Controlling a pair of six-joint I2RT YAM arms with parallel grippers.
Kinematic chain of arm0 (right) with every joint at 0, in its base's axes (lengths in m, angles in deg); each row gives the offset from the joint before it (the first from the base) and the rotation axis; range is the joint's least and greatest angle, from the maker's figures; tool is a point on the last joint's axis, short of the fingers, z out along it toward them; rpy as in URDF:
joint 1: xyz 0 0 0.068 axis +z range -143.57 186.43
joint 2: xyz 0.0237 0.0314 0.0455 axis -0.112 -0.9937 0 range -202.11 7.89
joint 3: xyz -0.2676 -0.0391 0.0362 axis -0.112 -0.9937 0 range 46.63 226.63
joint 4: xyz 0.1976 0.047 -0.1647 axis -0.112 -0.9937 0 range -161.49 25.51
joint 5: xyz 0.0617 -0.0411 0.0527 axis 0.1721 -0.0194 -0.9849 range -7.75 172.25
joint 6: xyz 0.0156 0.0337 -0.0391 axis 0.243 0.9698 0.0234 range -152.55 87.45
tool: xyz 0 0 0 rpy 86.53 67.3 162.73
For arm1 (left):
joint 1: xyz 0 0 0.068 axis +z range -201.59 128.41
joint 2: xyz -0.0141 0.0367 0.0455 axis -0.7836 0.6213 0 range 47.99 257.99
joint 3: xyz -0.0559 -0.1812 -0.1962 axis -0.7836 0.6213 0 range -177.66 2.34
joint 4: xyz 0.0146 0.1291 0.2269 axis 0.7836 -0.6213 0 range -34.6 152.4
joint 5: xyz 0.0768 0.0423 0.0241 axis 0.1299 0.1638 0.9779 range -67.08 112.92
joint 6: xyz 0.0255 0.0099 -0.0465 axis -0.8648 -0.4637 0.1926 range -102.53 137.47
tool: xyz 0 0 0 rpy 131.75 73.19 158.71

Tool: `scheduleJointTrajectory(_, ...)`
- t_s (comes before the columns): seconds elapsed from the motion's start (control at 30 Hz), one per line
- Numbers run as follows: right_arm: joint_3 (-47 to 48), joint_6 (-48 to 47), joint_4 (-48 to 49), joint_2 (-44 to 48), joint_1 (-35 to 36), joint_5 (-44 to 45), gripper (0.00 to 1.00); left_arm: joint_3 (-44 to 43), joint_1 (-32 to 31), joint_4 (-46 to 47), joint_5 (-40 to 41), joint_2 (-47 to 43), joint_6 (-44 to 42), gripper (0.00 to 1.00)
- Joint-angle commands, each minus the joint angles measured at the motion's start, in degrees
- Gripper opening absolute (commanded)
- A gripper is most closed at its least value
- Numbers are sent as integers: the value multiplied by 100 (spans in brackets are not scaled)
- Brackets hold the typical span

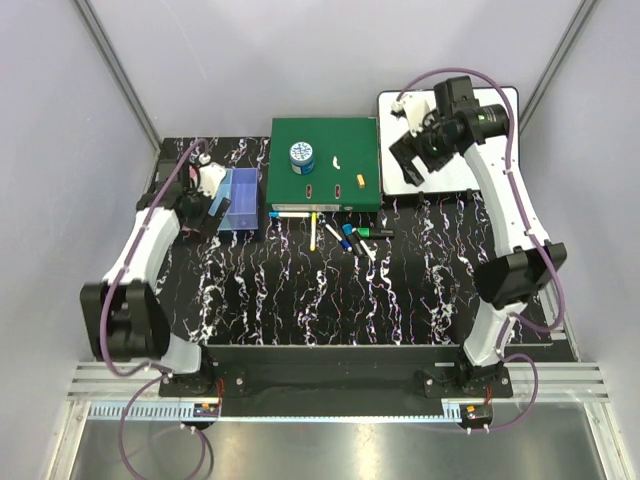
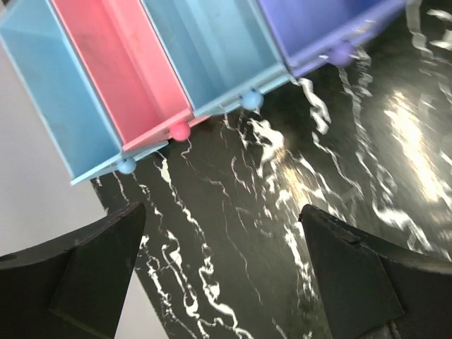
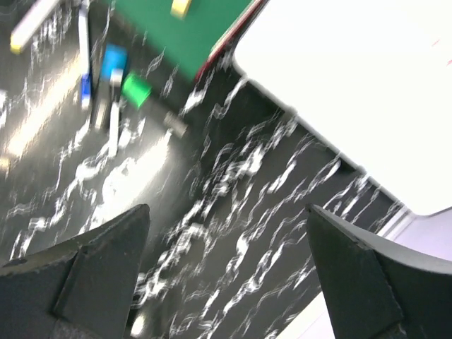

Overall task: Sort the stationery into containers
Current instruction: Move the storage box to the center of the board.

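Observation:
The containers (image 1: 243,198) are a joined row of bins at the mat's left. In the left wrist view they show as light blue (image 2: 49,92), pink (image 2: 113,63), light blue (image 2: 201,49) and purple-blue (image 2: 318,21), with nothing visible inside. My left gripper (image 2: 222,210) hangs open over bare mat just in front of them. Several pens and markers (image 1: 340,234) lie in a loose cluster below the green binder (image 1: 325,125). A blue-and-white roll (image 1: 302,157) stands on the binder. My right gripper (image 3: 227,210) is open and empty, high at the back right (image 1: 410,160). It sees the markers (image 3: 113,70) blurred.
A whiteboard (image 1: 445,182) lies at the back right under the right arm, also seen in the right wrist view (image 3: 353,85). Small white (image 1: 337,161) and orange (image 1: 361,180) bits rest on the binder. Black marbled mat (image 1: 330,300) covers the table; grey walls enclose it.

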Motion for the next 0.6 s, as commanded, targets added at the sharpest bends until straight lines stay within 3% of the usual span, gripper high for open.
scheduleJointTrajectory(0.0, 1518, 83, -39, -611, 131, 166, 100, -949, -37, 584, 897, 1041, 809, 99)
scheduleJointTrajectory(0.07, 1904, 170, -196, -848, 157, 60, 100, -1380, -37, 593, 1100, 1515, 1196, 97)
scheduleJointTrajectory(0.3, 1810, 197, -144, -806, 184, -2, 100, -2463, -19, 391, 934, 2439, 1803, 91)
scheduleJointTrajectory(0.43, 1915, 197, -92, -744, 184, 7, 100, -2876, -19, 277, 907, 2993, 1979, 76)
scheduleJointTrajectory(0.5, 1977, 197, -83, -726, 184, -2, 100, -2938, -28, 285, 898, 3143, 2040, 60)
scheduleJointTrajectory(0.57, 2047, 215, -66, -700, 193, -11, 100, -3008, -28, 268, 907, 3328, 2058, 59)
